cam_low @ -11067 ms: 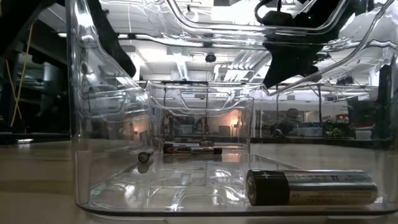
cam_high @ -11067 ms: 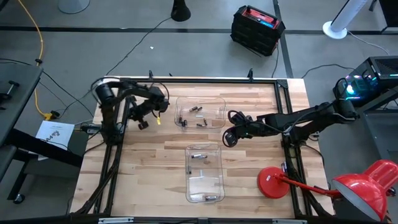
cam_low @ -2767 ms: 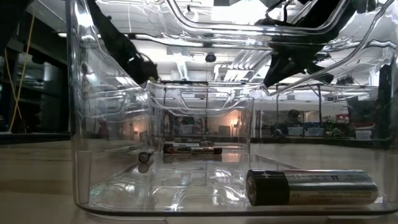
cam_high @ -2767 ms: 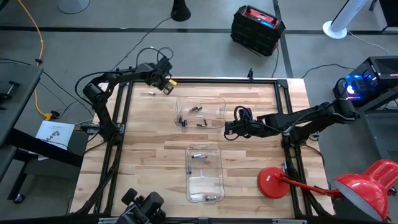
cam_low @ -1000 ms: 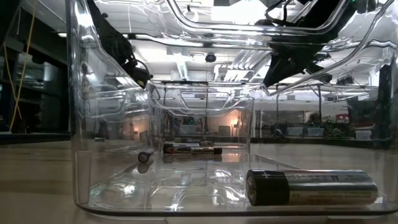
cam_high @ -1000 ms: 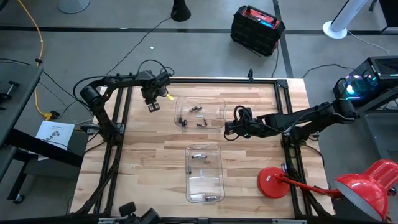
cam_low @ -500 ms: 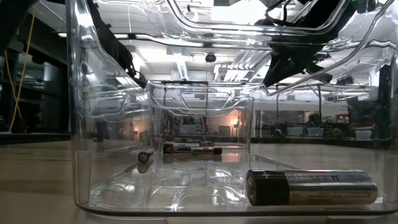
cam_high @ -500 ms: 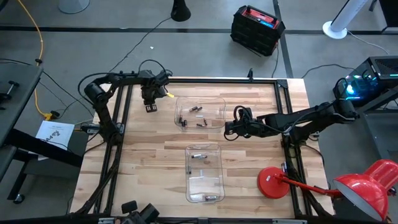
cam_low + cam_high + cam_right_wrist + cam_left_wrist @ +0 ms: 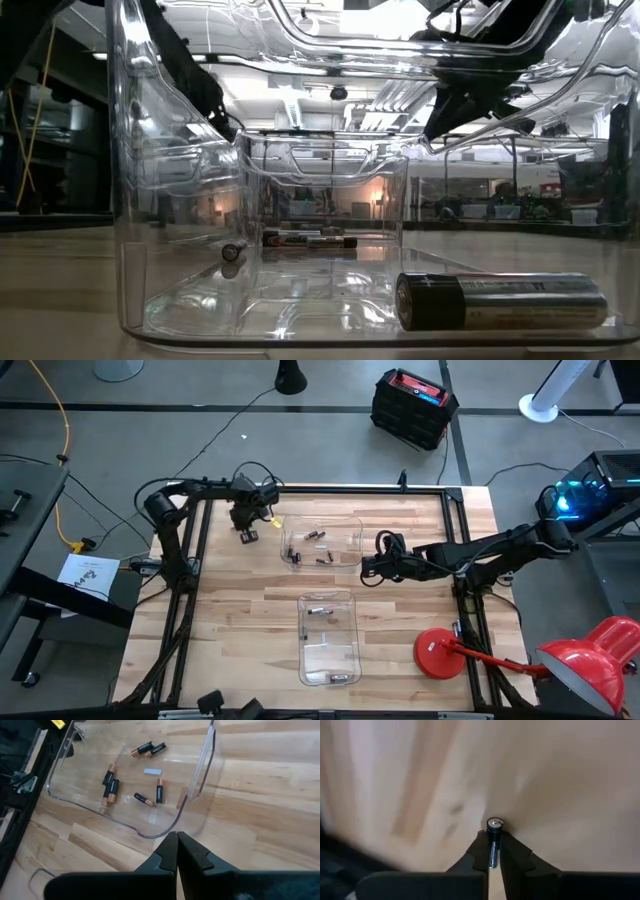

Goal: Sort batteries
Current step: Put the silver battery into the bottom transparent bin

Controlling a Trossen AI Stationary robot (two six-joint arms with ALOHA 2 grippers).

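Observation:
My left gripper (image 9: 246,538) stands over bare wood just left of the far clear tray (image 9: 360,530), pointing steeply down, shut on one small battery (image 9: 494,824). Several batteries (image 9: 318,540) (image 9: 111,787) lie flat in that far tray. The near clear tray (image 9: 304,650) holds a few more (image 9: 320,610), among them a larger cell (image 9: 500,300) and a small one (image 9: 233,252). My right gripper (image 9: 368,567) (image 9: 177,839) hangs shut beside the far tray's right wall, touching nothing. My left gripper pinches the battery's round sides (image 9: 492,854) between its two fingertips (image 9: 481,845). The fingers come from above, slanting down, and cross the battery. Its metal end (image 9: 495,823) faces up toward my wrist camera; whether the other end touches the table I cannot tell.
A red desk lamp has its base (image 9: 440,652) on the table's near right corner and its head (image 9: 590,665) beyond the edge. Black frame rails (image 9: 190,610) run along the table's sides. Bare wood (image 9: 240,620) lies left of the near tray.
My left gripper has sunk toward the table and moved toward the far edge, beside the far tray's left wall. My right arm has kept still, and the batteries in both trays lie as before.

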